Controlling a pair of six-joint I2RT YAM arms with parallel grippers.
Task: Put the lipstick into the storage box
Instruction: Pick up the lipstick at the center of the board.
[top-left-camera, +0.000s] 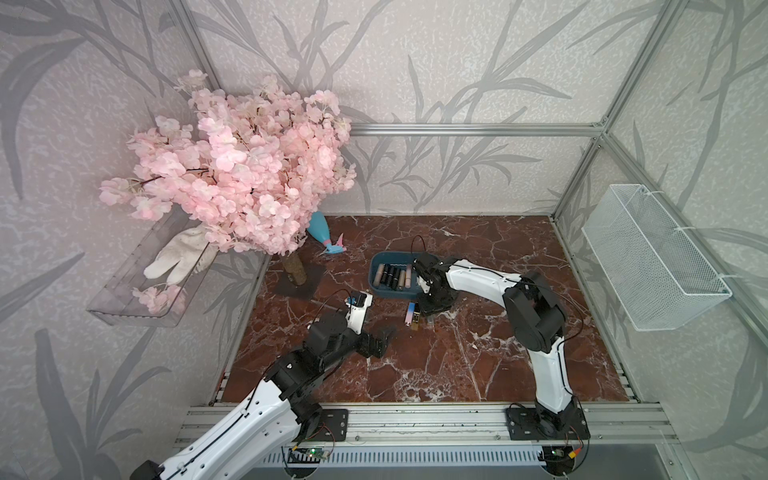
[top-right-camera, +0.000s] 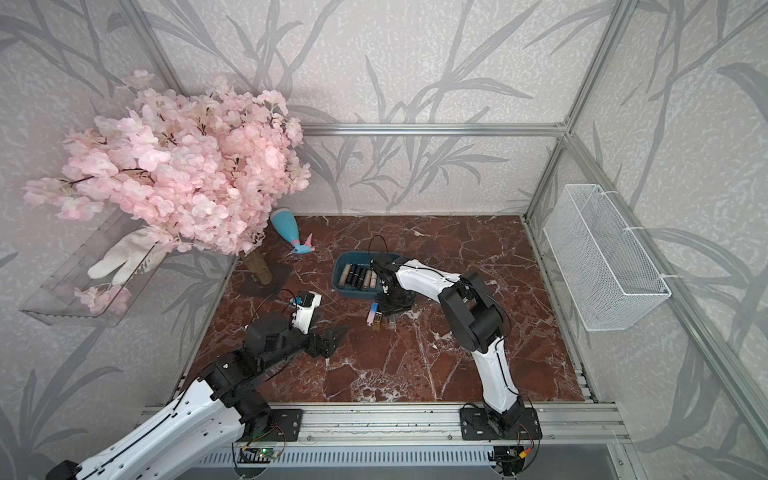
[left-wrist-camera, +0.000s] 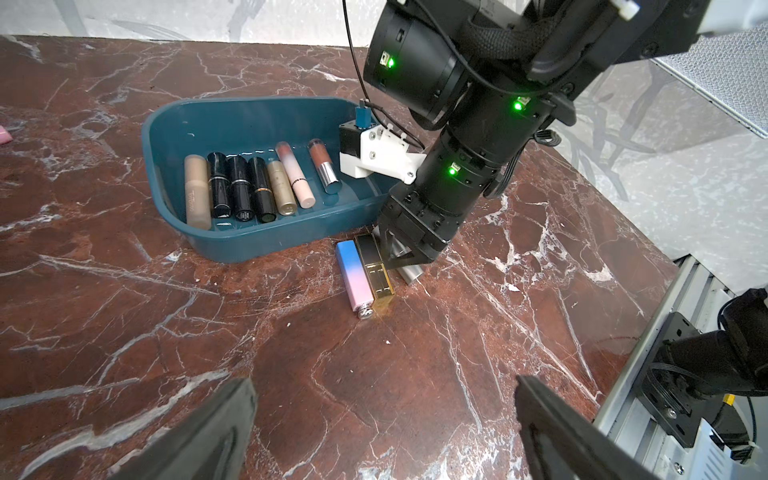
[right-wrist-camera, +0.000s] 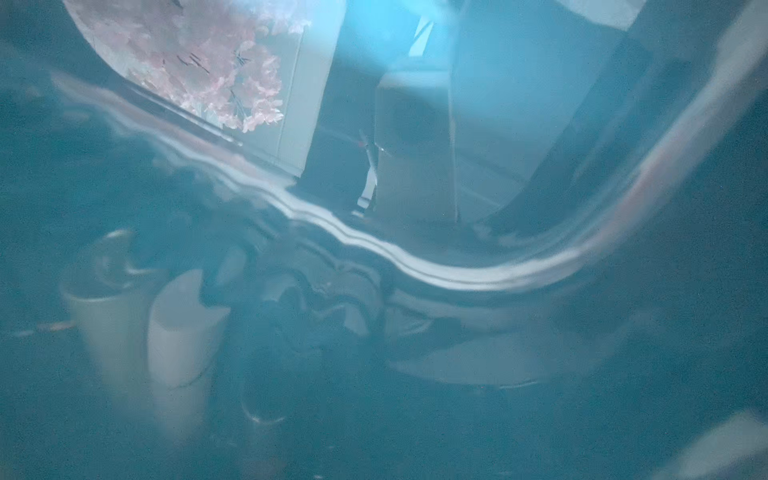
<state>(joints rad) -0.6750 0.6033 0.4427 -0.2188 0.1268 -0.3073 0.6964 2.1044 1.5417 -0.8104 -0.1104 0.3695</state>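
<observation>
The teal storage box (top-left-camera: 372, 274) (top-right-camera: 336, 275) (left-wrist-camera: 249, 245) sits mid-table with several lipsticks (left-wrist-camera: 241, 187) lying side by side in it. On the marble just in front of it lie a blue-pink lipstick (top-left-camera: 410, 312) (left-wrist-camera: 353, 274), a black-and-gold one (left-wrist-camera: 374, 266) and a silver tube (left-wrist-camera: 410, 273). My right gripper (top-left-camera: 429, 316) (top-right-camera: 390, 314) (left-wrist-camera: 397, 259) points down with its fingers at the silver tube; the jaws are partly open and closing. The right wrist view shows mostly the blurred teal wall (right-wrist-camera: 415, 395). My left gripper (top-left-camera: 384, 338) (left-wrist-camera: 384, 386) hovers open and empty, nearer the front.
A pink blossom tree (top-left-camera: 245, 174) stands at the back left with a blue bottle (top-left-camera: 322, 230) lying beside it. A clear tray (top-left-camera: 137, 307) holding a glove hangs on the left wall. On the right wall hangs a white mesh basket (top-left-camera: 652, 257). An aluminium rail (top-left-camera: 415, 419) runs along the front.
</observation>
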